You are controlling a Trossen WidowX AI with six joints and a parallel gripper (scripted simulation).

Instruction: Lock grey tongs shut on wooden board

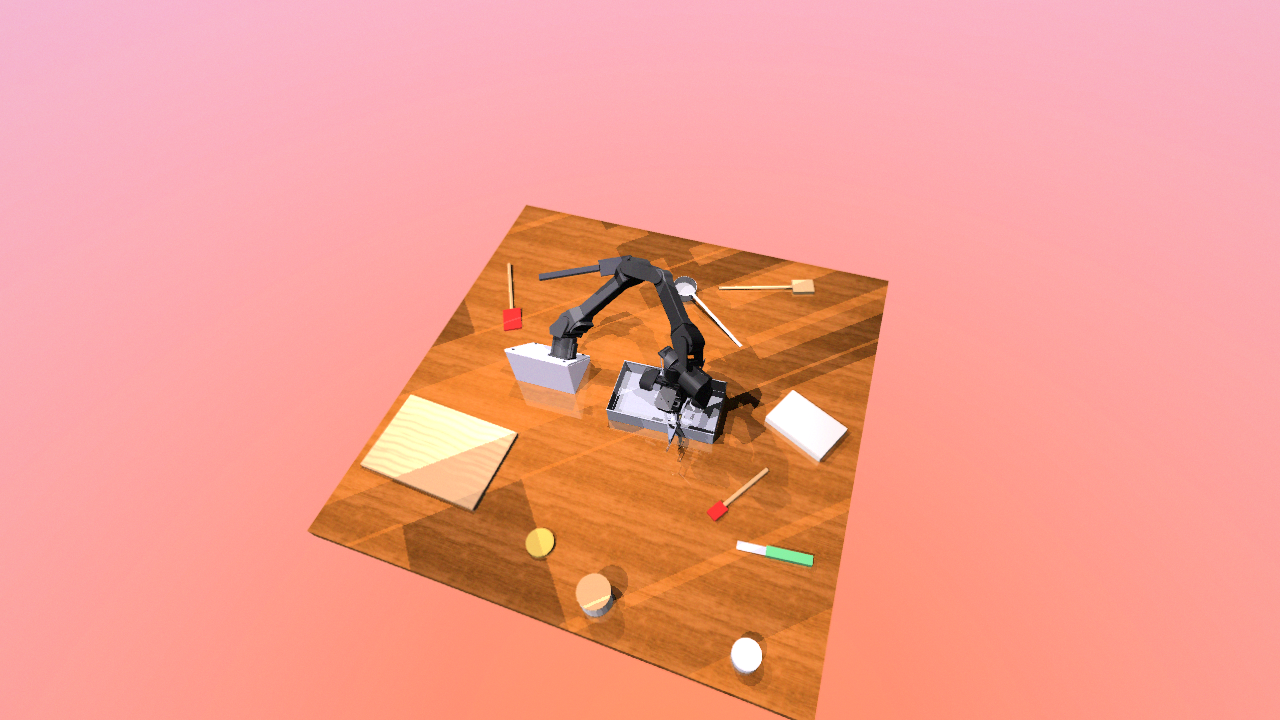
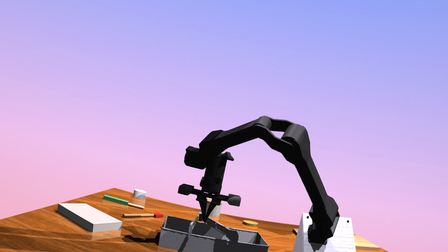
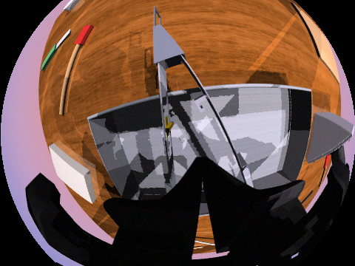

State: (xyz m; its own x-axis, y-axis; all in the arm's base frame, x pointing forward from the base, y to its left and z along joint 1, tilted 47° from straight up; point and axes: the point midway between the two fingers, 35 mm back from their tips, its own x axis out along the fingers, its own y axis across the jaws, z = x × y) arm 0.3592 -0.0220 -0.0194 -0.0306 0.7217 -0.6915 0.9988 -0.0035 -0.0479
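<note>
In the top view, the wooden board (image 1: pixel 438 447) (image 2: pixel 368 243) (image 3: pixel 326 52) is lying well apart from the roasting tin (image 1: pixel 640 420) (image 2: pixel 178 238) (image 3: pixel 300 122), to its left. The grey tongs (image 1: pixel 675 431) (image 2: pixel 219 229) (image 3: pixel 164 46) are lying across the tin, their arms spreading apart — the hinge end is jutting past its rim. Over the tin, the gripper (image 1: pixel 673 415) (image 2: pixel 204 221) (image 3: pixel 200 162) is pointing down, its fingers pressing narrowly together — holding nothing. A white block (image 1: pixel 805 425) (image 2: pixel 89 216) (image 3: pixel 72 171) is resting right of the tin.
</note>
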